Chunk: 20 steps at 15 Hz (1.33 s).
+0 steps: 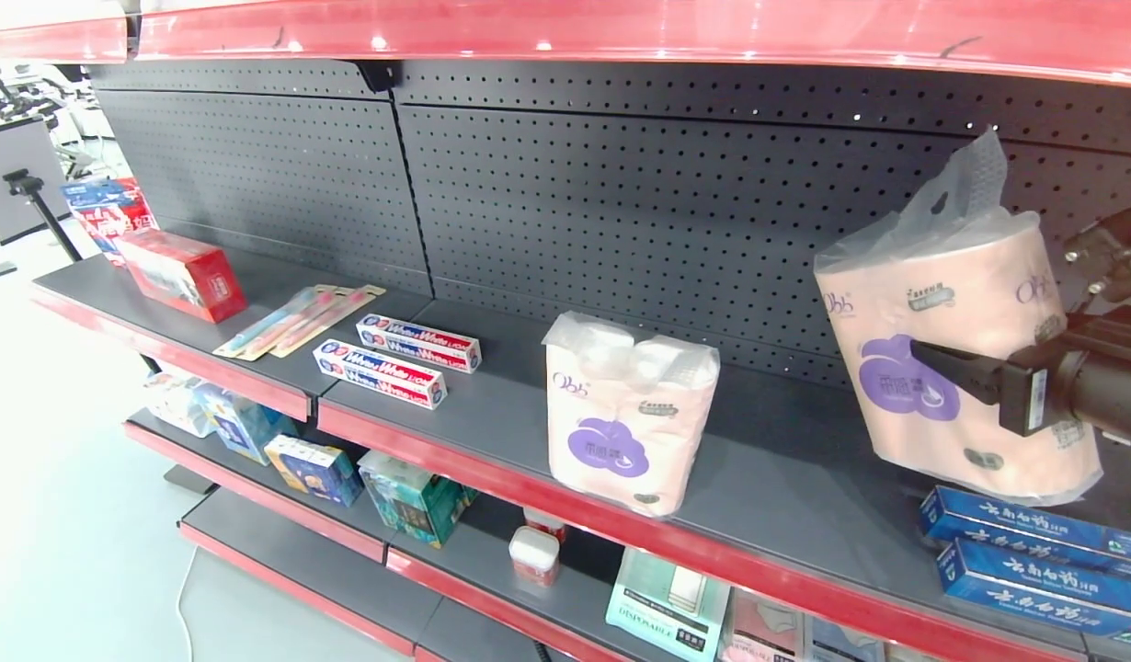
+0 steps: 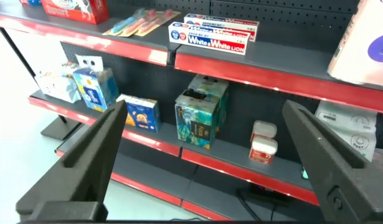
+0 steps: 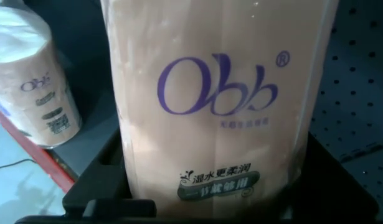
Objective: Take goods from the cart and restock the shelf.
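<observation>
**A:** What is counted nearest?

**B:** Two tools. The left tool (image 2: 203, 155) is seen spread wide, with nothing between its fingers. The right tool (image 3: 219, 186) is clamped on the held pack (image 1: 956, 303). One finger is seen across the front of the pack, and the other is hidden behind it.

**A:** Where is that pack found?

**B:** It is held upright over the right end of the shelf (image 1: 492, 386), just above two blue boxes (image 1: 1034, 529). Whether its base touches anything cannot be told.

**A:** And farther along?

**B:** One standing pack (image 1: 625, 414) is set near the front edge of the shelf, well apart from the held one, so two packs are counted. Beyond it, two white boxes (image 1: 380, 372) are laid side by side. Then come the brushes (image 1: 299, 317), and farther off one red box (image 1: 184, 274).

**A:** What is hidden or cut off?

**B:** The blue boxes are cut by the edge of the head view. On the lower shelf (image 2: 231, 149), several cartons (image 2: 202, 112) and two small tubs (image 2: 263, 143) are seen in the left wrist view. The goods below them are cropped in the head view. The brushes overlap, so their number cannot be fixed. Behind the red box, a far carton (image 1: 106, 207) is partly covered.
</observation>
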{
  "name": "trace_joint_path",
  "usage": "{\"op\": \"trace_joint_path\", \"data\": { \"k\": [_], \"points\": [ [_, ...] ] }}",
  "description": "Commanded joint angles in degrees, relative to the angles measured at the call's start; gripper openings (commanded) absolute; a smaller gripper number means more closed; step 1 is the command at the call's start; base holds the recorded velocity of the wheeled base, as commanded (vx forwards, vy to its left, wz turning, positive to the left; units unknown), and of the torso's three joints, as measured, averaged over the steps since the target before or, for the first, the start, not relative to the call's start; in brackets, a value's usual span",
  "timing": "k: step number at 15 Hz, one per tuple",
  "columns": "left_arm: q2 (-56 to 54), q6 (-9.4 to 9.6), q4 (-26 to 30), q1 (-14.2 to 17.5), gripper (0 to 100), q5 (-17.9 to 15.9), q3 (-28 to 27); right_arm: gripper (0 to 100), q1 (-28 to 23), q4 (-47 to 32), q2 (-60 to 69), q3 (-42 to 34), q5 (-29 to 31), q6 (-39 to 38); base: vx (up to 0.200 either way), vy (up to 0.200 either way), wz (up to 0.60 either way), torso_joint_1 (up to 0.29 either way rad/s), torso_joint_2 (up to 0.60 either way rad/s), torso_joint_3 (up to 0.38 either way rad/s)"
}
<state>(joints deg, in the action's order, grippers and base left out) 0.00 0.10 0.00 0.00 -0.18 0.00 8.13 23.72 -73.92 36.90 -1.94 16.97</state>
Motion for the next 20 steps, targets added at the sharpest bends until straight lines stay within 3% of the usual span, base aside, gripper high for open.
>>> {"op": "trace_joint_path", "data": {
  "k": [1,6,10,14,20],
  "points": [
    [0.0,-0.01,0.0,0.0,100,0.0,0.0,0,-0.3,1.9,-5.4,0.3,0.0,-0.1,0.000,0.000,0.00,0.000,0.00,0.000],
    [0.0,-0.01,0.0,0.0,100,0.0,0.0,0,-0.7,10.4,-16.2,0.7,-6.1,-0.5,0.000,0.000,0.00,0.000,0.00,0.000],
    [0.0,-0.01,0.0,0.0,100,0.0,0.0,0,-1.9,18.7,-24.9,2.3,-18.5,-0.9,0.000,0.000,0.00,0.000,0.00,0.000],
    [0.0,-0.01,0.0,0.0,100,0.0,0.0,0,-2.8,22.6,-33.2,10.2,-28.6,-2.7,0.000,0.000,0.00,0.000,0.00,0.000],
    [0.0,-0.01,0.0,0.1,100,0.0,0.0,0,-2.8,25.8,-43.3,20.5,-34.1,-5.0,0.000,0.000,0.00,0.000,0.00,0.000]
  ]
}}
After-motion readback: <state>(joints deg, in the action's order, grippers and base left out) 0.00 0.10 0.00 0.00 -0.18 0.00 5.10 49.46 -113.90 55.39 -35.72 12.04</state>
